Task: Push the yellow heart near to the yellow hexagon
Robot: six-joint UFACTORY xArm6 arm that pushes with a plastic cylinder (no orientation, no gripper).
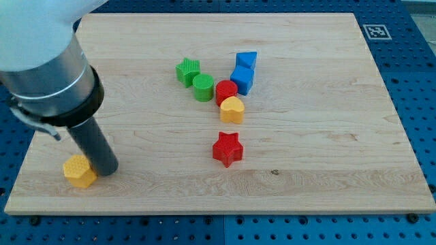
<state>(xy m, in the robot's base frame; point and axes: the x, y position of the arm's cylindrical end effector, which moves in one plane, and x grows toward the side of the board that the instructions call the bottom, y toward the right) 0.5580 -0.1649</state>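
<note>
The yellow hexagon (80,171) is seen nearest the view's bottom, at the board's (320,156) lower left, its right edge partly covered by the dark rod. My tip (107,170) is set just beside it, touching or nearly so; contact cannot be told. No claw is carried. The arm descends from the view's top left, its upper part cut off. The yellow heart (232,109) is found well apart, mid-board, against the red cylinder (226,90).

Yellow hexagon (80,171) partly behind rod (95,146)
</note>
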